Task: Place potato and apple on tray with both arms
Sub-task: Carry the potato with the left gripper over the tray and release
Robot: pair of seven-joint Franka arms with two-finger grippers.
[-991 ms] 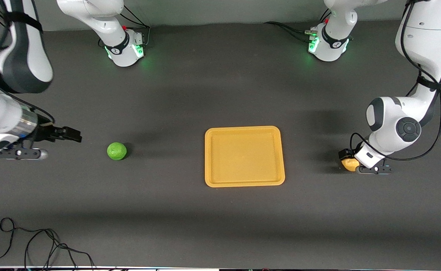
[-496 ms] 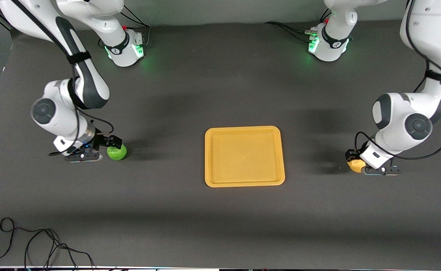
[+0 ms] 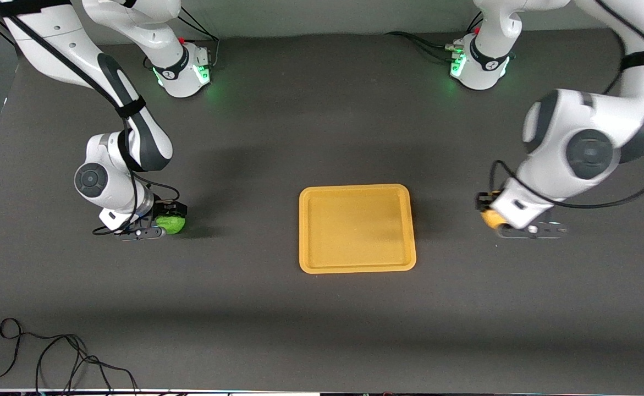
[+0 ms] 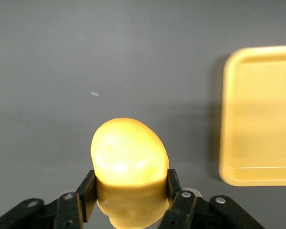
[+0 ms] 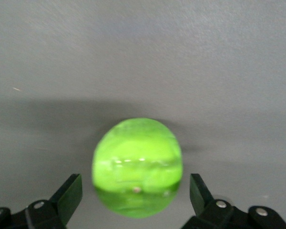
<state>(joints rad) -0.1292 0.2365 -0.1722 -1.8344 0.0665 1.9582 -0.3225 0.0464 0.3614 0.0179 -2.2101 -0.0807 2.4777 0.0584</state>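
My left gripper (image 3: 488,212) is shut on the yellow potato (image 3: 490,218), held up over the table beside the orange tray (image 3: 357,266) toward the left arm's end. In the left wrist view the potato (image 4: 128,162) sits between my gripper's (image 4: 129,191) fingers, with the tray (image 4: 257,119) off to one side. My right gripper (image 3: 169,218) is down at the green apple (image 3: 171,224) on the table toward the right arm's end. In the right wrist view the apple (image 5: 137,164) sits between my open gripper's (image 5: 136,193) fingers with gaps on both sides.
The two arm bases (image 3: 181,69) (image 3: 478,63) with green lights stand along the table's farther edge. A black cable (image 3: 52,357) lies coiled at the nearer corner toward the right arm's end.
My left gripper has lifted the potato off the table and moved it toward the tray. My right gripper has come down from the table's end and now straddles the apple.
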